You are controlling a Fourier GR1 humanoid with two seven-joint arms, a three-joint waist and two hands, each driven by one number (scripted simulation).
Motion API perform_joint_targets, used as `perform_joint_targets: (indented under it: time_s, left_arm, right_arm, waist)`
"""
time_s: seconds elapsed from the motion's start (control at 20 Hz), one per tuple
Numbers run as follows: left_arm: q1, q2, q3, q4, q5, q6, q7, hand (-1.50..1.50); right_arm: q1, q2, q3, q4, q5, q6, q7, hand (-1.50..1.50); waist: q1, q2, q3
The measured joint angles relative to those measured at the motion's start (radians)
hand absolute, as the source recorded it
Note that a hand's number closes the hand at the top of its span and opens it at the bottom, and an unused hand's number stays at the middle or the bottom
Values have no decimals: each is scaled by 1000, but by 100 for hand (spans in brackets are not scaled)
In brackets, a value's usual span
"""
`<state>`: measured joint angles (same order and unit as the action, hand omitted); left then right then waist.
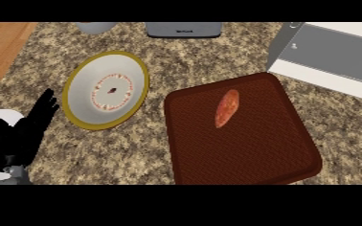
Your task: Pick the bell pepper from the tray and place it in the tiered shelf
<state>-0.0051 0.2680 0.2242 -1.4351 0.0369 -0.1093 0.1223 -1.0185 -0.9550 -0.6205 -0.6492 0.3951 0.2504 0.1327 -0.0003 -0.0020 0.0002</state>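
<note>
Head view: my left hand point(28, 129) sits at the lower-left edge, fingers straight and pointing up, holding nothing; right hand not seen; plate point(106, 90) just right of my fingertips, w/ a yellow rim; pepper point(227, 108) lies farther right on the brown tray point(244, 153), tilted, well apart from my hand; shelf point(322, 52) at far upper right.

We see even, soft light over the whole counter point(212, 52), neither bright nor dim. Shadows are faint: only a thin dark edge under the plate point(106, 90) and along the tray point(240, 131). No glare shows on the plate's pale face. Everything looks slightly soft, with the far edge foreshortened.
</note>
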Motion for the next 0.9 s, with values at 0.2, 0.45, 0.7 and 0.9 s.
perform_joint_targets:
  time_s: [0.2, 0.45, 0.7, 0.9]
  left_arm:
    - [14, -8, -1, 1, -5, 2, -16, 0]
    - [10, 5, 17, 27, 0, -7, -27, 0]
    - [35, -2, 21, 14, 7, -13, -37, 0]
    - [44, 3, 34, 7, 16, -12, -27, 0]
  right_arm:
    - [18, -95, -73, -7, -76, 72, 17, -150]
    - [68, -280, -165, 33, -135, 164, 48, -150]
    - [191, -461, -252, 127, -168, 289, 27, -150]
    - [308, -598, -335, 237, -188, 407, -45, -150]
  waist:
    - [-5, -1, 0]
    - [-14, -1, 0]
    - [-21, -2, 1]
    - [-38, -4, 3]
